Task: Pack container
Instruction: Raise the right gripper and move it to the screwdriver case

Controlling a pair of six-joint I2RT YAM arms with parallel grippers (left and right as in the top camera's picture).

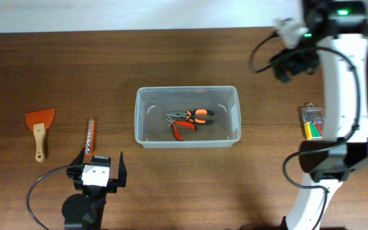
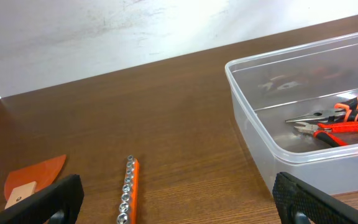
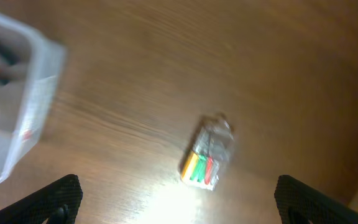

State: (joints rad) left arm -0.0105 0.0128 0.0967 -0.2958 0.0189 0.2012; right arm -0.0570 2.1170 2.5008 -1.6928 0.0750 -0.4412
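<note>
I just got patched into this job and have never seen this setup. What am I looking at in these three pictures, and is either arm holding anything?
It is a table with two robot arms, each ending in a two-finger gripper. The overhead view looks straight down; the other two come from cameras on the wrists, so the dark tips at their bottom corners are each gripper's own fingers.

In the middle stands the clear container, with two pliers already inside. To its left lie an orange scraper and a socket rail; to its right, a small clear case with coloured pieces.

The left gripper sits near the rail, open and empty. The right gripper is moving high above the table, also open and empty. Nothing is held.
</note>
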